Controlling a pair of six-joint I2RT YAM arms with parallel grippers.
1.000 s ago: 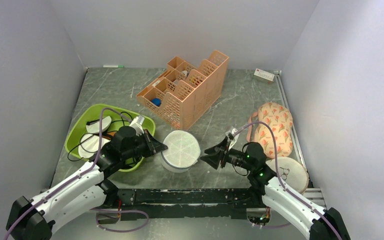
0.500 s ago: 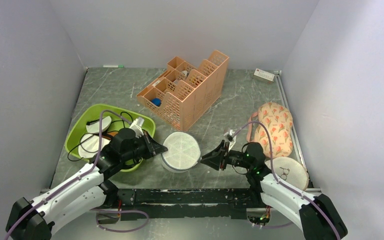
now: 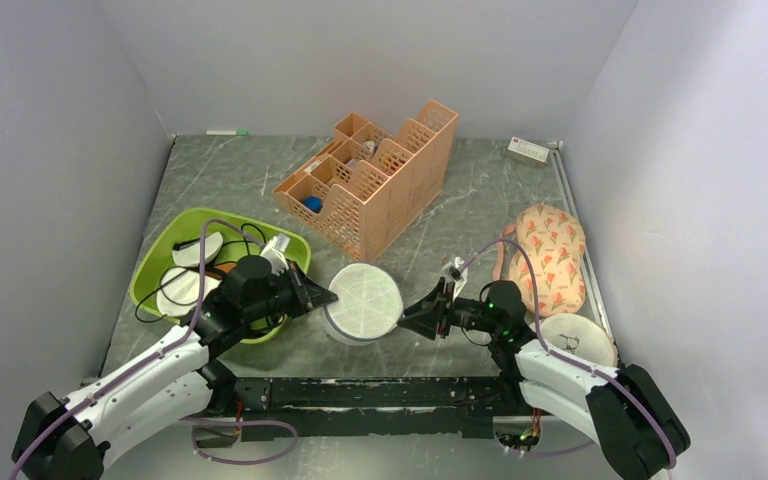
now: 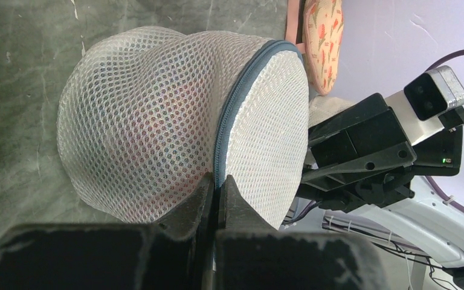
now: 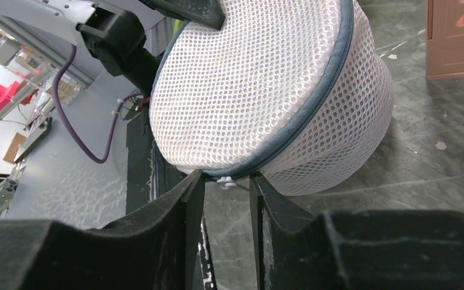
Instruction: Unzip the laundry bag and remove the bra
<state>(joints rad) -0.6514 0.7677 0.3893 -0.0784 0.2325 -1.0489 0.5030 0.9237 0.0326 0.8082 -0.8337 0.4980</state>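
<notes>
The laundry bag (image 3: 362,300), a round white mesh drum with a grey zip round its lid, stands between my two arms. My left gripper (image 3: 315,297) is at its left side, its fingers (image 4: 200,193) shut on the grey zip seam of the laundry bag (image 4: 151,115). A reddish tint, the bra (image 4: 157,112), shows faintly through the mesh. My right gripper (image 5: 226,181) is at the right side of the laundry bag (image 5: 260,90). Its jaws stand apart, one on each side of the small white zip pull (image 5: 225,180), without pinching it.
A green bowl (image 3: 146,272) with pads and black straps sits behind my left arm. An orange organiser (image 3: 370,185) stands behind the bag. A flower-print cloth (image 3: 550,255) and a beige round pouch (image 3: 580,340) lie at the right.
My right gripper has barely moved at the bag's side, and the zip pull lies between its jaws. The left gripper has kept its grip and place.
</notes>
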